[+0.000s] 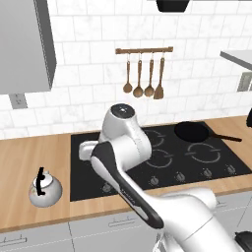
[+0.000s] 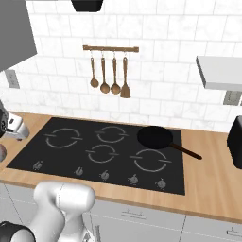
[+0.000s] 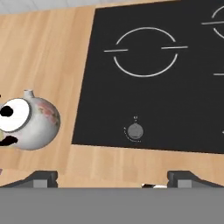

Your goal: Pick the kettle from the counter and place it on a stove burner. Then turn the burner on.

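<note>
The kettle (image 3: 28, 122), small, round and silvery-white with a black handle and lid knob, stands on the wood counter (image 3: 43, 52) left of the stove. It also appears in the left base view, kettle (image 1: 45, 189). My gripper (image 3: 113, 180) is open, its dark fingertips (image 3: 41, 177) spread wide and holding nothing. It hangs above the stove's front left corner, to the right of the kettle and clear of it. The stove burner (image 3: 145, 52), a grey ring with side dashes, lies ahead on the black glass, and it is also seen as burner (image 2: 64, 138).
A black frying pan (image 1: 192, 132) sits on the rear right burner, handle pointing right. Knobs (image 3: 134, 131) run along the stove's front edge. Wooden utensils (image 1: 143, 78) hang on the wall. A black appliance (image 2: 235, 142) stands at the far right of the counter.
</note>
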Robot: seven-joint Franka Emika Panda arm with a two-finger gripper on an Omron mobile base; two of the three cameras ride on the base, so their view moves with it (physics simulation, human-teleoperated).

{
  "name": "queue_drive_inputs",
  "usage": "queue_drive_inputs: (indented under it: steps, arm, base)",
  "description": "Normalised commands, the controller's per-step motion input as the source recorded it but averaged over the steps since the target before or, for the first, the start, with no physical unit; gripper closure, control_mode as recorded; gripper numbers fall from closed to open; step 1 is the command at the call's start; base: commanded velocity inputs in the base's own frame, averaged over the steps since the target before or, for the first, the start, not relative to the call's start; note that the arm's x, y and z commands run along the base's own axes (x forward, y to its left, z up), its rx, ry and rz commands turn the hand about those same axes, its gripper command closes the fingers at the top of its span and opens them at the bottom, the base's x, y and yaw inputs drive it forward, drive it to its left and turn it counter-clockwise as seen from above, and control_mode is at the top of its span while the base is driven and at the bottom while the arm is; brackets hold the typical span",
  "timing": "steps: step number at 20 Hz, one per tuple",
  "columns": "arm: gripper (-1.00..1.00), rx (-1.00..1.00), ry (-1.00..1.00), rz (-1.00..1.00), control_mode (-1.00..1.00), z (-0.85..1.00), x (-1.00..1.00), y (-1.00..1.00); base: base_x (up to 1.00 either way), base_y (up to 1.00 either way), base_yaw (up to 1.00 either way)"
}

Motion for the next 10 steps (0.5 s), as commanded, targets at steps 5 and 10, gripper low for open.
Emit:
queue_drive_inputs:
  steps: [5, 10]
  arm:
    - [-1.00, 0.04, 0.00, 0.00, -1.00, -0.32, 0.04, 1.00]
    - [-1.00, 0.04, 0.00, 0.00, -1.00, -0.34, 0.16, 1.00]
  base:
    - [0.00, 0.00, 0.00]
    - [0.00, 0.00, 0.00]
